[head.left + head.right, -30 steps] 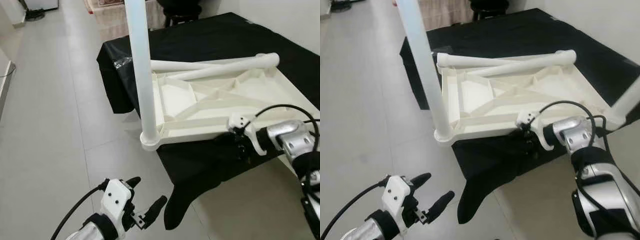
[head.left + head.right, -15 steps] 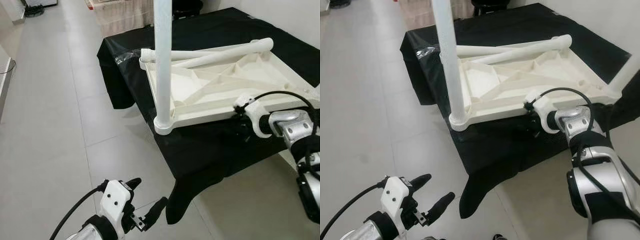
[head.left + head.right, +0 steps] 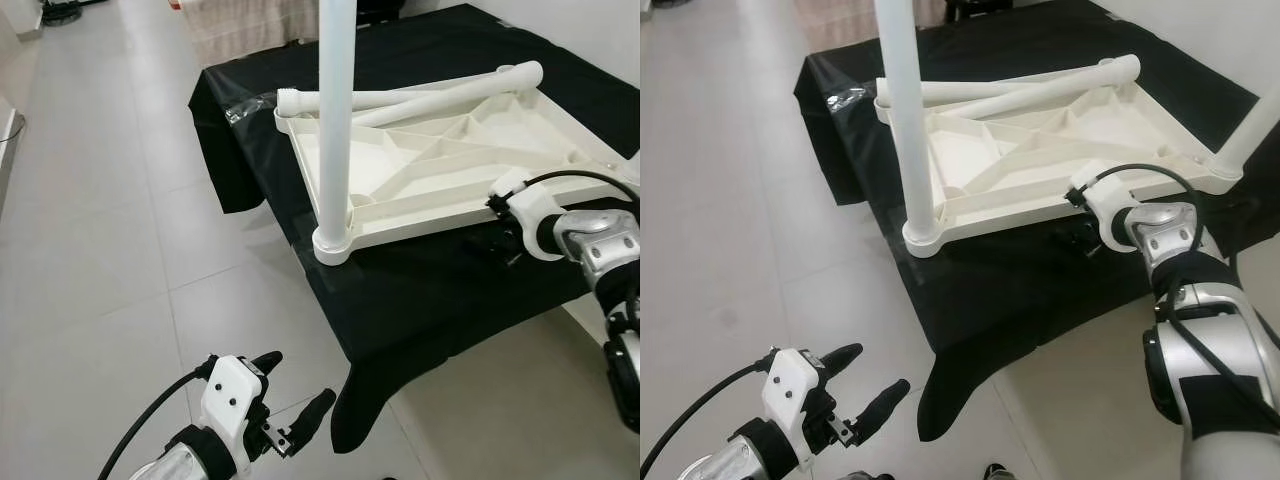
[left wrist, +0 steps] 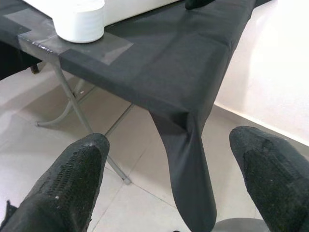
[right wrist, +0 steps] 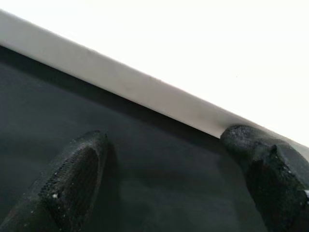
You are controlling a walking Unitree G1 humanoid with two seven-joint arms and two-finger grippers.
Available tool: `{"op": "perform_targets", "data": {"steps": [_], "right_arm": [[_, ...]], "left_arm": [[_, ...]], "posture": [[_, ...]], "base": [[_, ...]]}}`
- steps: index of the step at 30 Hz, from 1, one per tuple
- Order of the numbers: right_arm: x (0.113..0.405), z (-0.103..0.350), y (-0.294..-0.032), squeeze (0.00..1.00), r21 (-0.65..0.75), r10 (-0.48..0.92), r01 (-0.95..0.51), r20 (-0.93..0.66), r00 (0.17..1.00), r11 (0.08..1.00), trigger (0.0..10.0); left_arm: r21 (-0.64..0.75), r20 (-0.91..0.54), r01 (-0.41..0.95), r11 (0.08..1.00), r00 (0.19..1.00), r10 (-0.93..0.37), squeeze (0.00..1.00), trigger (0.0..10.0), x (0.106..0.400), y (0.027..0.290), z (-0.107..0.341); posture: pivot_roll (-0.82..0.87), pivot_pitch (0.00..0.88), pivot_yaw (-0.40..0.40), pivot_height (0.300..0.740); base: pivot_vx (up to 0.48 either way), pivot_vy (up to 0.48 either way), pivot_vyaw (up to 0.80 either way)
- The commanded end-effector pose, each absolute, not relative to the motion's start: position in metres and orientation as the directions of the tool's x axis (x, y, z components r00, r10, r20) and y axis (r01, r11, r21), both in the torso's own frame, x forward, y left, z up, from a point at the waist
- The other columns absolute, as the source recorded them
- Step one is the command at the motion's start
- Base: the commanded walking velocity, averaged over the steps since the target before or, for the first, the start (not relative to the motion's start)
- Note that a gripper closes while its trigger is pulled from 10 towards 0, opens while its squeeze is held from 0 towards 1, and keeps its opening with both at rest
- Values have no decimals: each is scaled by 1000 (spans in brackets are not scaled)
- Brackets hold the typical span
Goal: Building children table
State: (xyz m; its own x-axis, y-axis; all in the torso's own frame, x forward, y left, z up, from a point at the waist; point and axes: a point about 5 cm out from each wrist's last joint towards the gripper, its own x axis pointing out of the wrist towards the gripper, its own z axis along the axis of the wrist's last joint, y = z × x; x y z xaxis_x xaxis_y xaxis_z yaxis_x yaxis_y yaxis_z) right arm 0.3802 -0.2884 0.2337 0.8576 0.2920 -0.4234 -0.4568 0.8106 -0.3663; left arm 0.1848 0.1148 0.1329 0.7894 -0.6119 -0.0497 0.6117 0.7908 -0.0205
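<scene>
So far the job looks partly done: the white plastic ribbed tabletop (image 3: 450, 175) lies upside down on the black cloth-covered folding table (image 3: 440, 290), with one white plastic leg (image 3: 334, 120) standing upright in the near corner socket and a second leg (image 3: 1248, 130) rising from the corner beyond the right gripper (image 5: 164, 179). Two more loose white tube legs (image 3: 420, 95) lie across the far edge of the tabletop — judging by that, they are not yet fitted. The right gripper sits against the tabletop's near rim, its fingers (image 5: 72, 179) spread wide on the cloth with nothing between them, one tip touching the rim. The left gripper (image 3: 290, 400) is held at about table-top height over the grey floor tiles (image 3: 100, 250), well short of the table, its fingers apart and empty.
</scene>
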Motion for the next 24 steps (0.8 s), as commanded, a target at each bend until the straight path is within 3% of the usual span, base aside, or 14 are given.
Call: {"op": "perform_targets", "data": {"steps": [1,2,3,12,16,17,21,24], "right_arm": [[375,239,-255,0,-283,610,-661,-255,750,695,10000],[375,239,-255,0,-283,610,-661,-255,750,695,10000],[365,233,-244,0,-265,703,-729,-203,682,631,10000],[326,210,-215,0,-150,800,-797,-60,598,585,10000],[314,199,-194,0,-85,808,-805,0,589,587,10000],[306,185,-173,0,-13,783,-783,55,620,621,10000],[300,171,-159,0,22,761,-763,68,646,646,10000],[288,162,-149,0,27,792,-794,56,608,607,10000]], "left_arm": [[2,-70,535,845,843,-533,0,10000,194,122,126],[2,-70,535,845,843,-533,0,10000,194,122,126],[21,-61,477,879,878,-475,0,10000,203,127,126],[24,-58,363,932,931,-361,0,10000,223,137,121],[41,-63,345,938,938,-342,0,10000,227,141,120],[44,-71,319,947,946,-316,0,10000,229,143,118],[51,-84,306,951,950,-301,0,10000,231,145,115],[51,-90,302,952,951,-297,0,10000,232,146,112]], "posture": [[51,208,14,740],[51,208,14,740],[37,194,12,740],[-18,155,30,740],[-24,143,33,740],[-26,136,35,740],[-24,120,33,740],[-28,114,33,740]], "base": [[0,0,0],[0,0,0],[0,0,0],[0,0,0],[0,0,0],[0,0,0],[0,70,0],[0,480,0]]}}
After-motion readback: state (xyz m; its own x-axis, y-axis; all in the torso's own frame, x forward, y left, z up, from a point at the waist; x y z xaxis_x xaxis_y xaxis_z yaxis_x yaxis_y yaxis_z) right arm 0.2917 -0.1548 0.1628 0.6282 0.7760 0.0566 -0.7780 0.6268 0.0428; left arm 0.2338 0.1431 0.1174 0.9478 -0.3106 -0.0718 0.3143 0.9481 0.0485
